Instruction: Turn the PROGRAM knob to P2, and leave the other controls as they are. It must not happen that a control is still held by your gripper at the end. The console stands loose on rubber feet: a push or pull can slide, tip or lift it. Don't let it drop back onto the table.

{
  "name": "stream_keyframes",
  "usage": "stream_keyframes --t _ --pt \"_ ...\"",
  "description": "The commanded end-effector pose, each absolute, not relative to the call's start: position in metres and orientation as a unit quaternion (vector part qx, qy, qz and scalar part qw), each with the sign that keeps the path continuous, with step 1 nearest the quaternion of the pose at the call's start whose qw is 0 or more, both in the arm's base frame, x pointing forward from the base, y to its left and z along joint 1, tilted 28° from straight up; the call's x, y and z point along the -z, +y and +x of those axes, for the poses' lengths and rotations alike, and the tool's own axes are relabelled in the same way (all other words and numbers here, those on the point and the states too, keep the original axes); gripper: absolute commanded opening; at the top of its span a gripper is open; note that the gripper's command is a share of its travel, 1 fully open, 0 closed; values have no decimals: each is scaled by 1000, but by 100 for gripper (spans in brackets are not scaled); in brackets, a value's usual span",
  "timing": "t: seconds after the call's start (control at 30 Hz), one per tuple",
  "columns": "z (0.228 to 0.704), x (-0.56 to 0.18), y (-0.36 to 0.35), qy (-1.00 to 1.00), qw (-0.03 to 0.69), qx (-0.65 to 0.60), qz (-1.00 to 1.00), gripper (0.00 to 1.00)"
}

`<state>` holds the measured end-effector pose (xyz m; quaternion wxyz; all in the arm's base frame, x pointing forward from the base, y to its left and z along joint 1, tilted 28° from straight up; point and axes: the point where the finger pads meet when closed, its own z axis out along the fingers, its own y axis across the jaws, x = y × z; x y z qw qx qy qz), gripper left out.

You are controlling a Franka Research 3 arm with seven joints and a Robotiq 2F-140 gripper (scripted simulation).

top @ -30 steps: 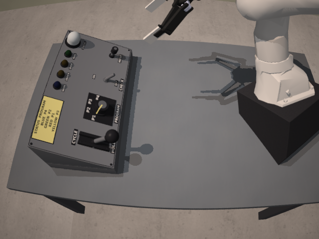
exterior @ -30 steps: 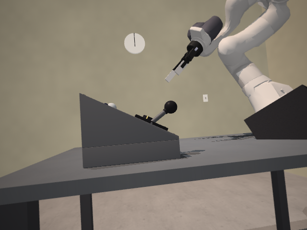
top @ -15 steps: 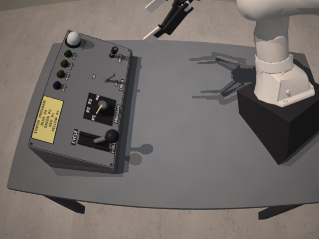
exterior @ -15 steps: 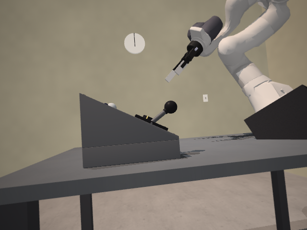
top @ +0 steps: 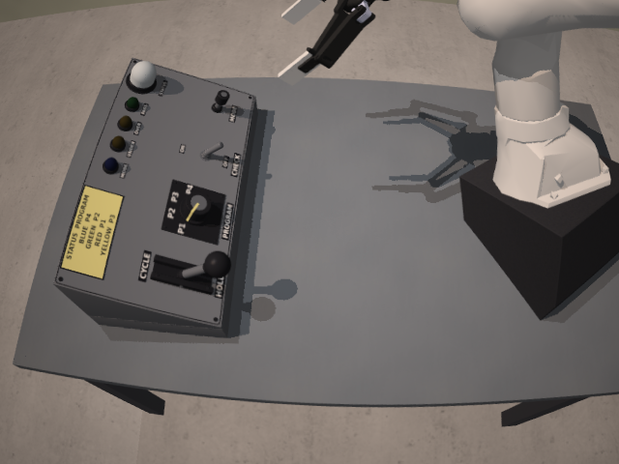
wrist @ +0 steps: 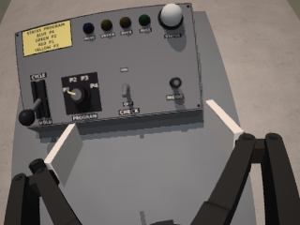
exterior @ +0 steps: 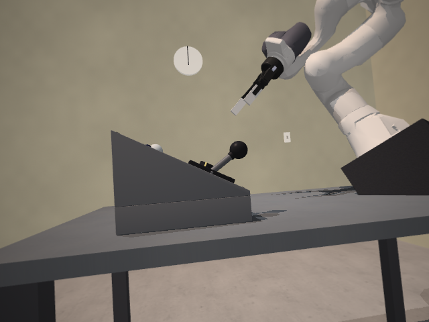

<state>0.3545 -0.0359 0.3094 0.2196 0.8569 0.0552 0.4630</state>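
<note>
The grey sloped console (top: 155, 199) stands on the left half of the table. Its black PROGRAM knob (top: 197, 207) sits on a black plate marked P1 to P4, and its yellow pointer aims at P1. The knob also shows in the wrist view (wrist: 77, 96). My gripper (top: 295, 42) is open and empty. It hangs high in the air, above and beyond the console's front edge, well clear of the knob. In the side view the gripper (exterior: 241, 104) tilts down toward the console. In the wrist view the gripper's fingers frame the console's front edge.
The console also carries a black ball lever (top: 216, 264) in the CYCLE/HOLD slot, a grey toggle (top: 212, 150), a small black knob (top: 220, 100), a white dome button (top: 142, 74), several coloured lamps (top: 120, 134) and a yellow label (top: 92, 230). My arm's black pedestal (top: 542, 224) stands at the right.
</note>
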Motion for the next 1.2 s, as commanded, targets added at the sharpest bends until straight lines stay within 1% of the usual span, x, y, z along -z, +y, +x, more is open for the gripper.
stream_keyframes --t 0.0,0.87,1.0,1.1,1.17 --pt "353 -308 -36 53 219 -462 858 100" --pt "356 -311 -36 53 222 -462 857 100" --pt "373 -321 -30 40 238 -453 859 100" --pt "402 -319 -12 26 249 -436 864 100" --pt "425 -304 8 18 250 -419 873 100"
